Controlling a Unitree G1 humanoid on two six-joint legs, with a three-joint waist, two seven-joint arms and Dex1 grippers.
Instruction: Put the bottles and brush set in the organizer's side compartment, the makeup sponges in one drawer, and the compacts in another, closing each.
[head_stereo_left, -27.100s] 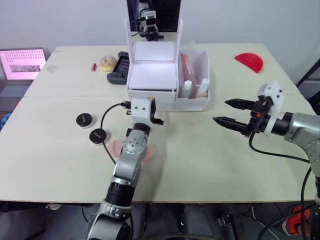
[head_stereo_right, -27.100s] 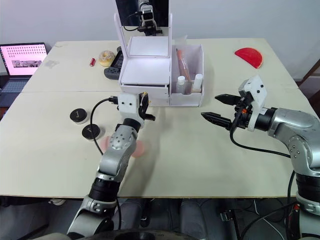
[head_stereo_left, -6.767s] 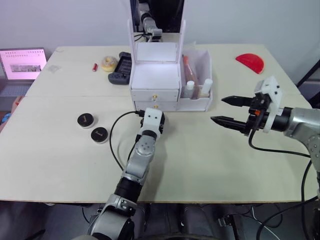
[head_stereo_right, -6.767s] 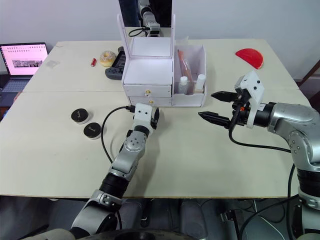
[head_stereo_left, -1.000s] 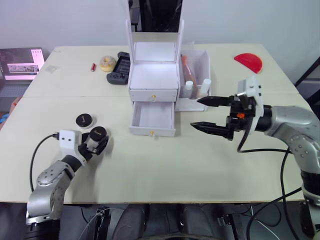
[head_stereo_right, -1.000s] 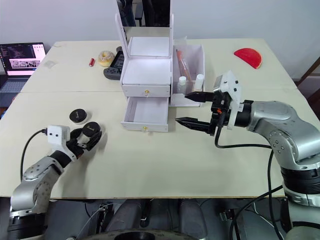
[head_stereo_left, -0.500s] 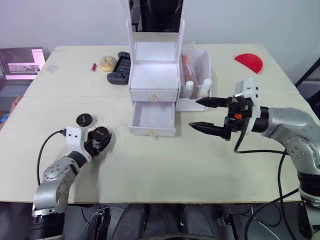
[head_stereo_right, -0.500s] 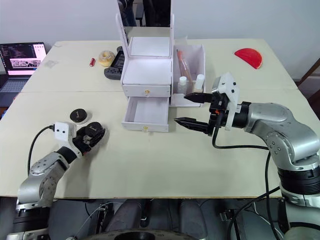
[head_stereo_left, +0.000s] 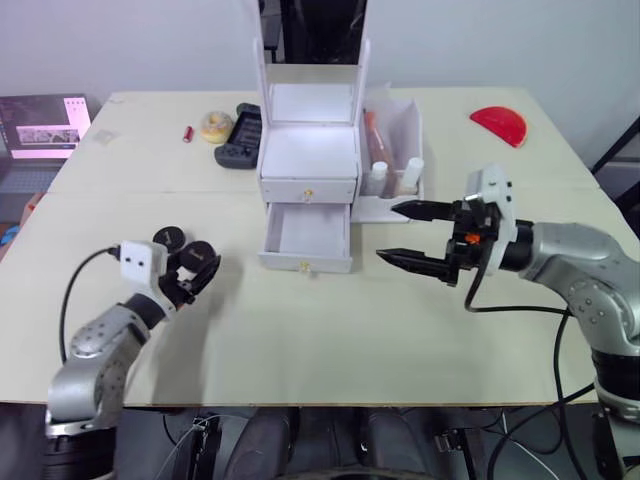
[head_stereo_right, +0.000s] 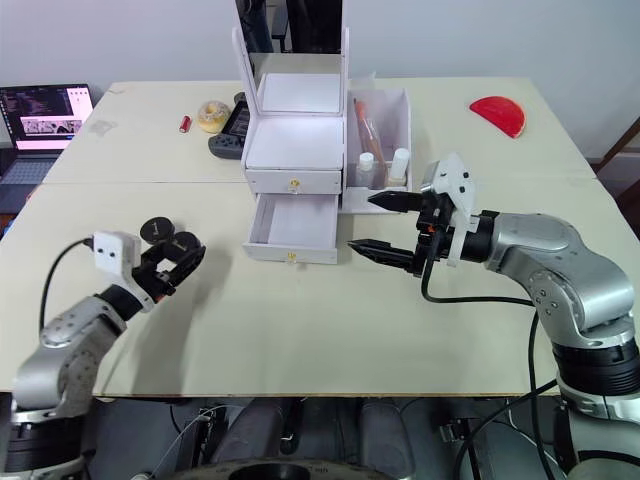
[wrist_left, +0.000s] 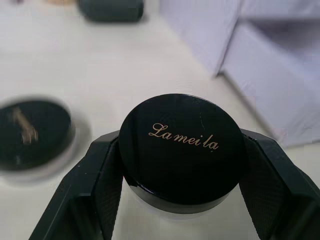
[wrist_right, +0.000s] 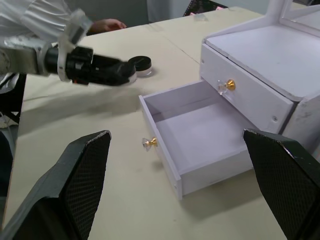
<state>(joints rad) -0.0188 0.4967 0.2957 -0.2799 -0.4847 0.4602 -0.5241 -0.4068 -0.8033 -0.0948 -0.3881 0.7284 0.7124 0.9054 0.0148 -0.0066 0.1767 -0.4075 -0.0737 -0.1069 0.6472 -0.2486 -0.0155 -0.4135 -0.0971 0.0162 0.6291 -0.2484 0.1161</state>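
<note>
1. Left gripper (head_stereo_left: 192, 272) is clamped on a black compact (wrist_left: 182, 150) with gold "La mei la" lettering on its lid, one black finger (wrist_left: 95, 185) pressing each side; the compact's underside is hidden behind the lid and fingers
2. Against the frame half a second ago, that gripper and its compact sit a little higher and closer to the second compact (head_stereo_right: 156, 230), which has stayed lying flat on the table (head_stereo_left: 330, 330) just beside the held one; in the left wrist view it is only a blurred dark disc
3. Right gripper (head_stereo_right: 378, 222) hovers above the table to the right of the open drawer, its two pointed fingers spread wide apart and holding nothing; it has edged slightly nearer the organizer than half a second ago
4. Lower drawer (wrist_right: 200, 137) of the white organizer (head_stereo_left: 308, 160) is pulled out, and what shows of its inside is bare, though the near front wall cuts off part of its floor in the eye views; the upper drawer (head_stereo_right: 293, 182) is shut
5. Side compartment (head_stereo_right: 385, 125) on the organizer's right holds two white-capped bottles (head_stereo_left: 410, 172) and a long reddish packet that may be the brush set, too small to make out clearly
6. Farther back lie a black controller-like object (head_stereo_left: 240, 132) partly hidden behind the organizer, a yellow ring (head_stereo_left: 215, 125), and a red half-disc (head_stereo_left: 500, 123); a laptop (head_stereo_right: 42, 112) is cut off at the left edge
</note>
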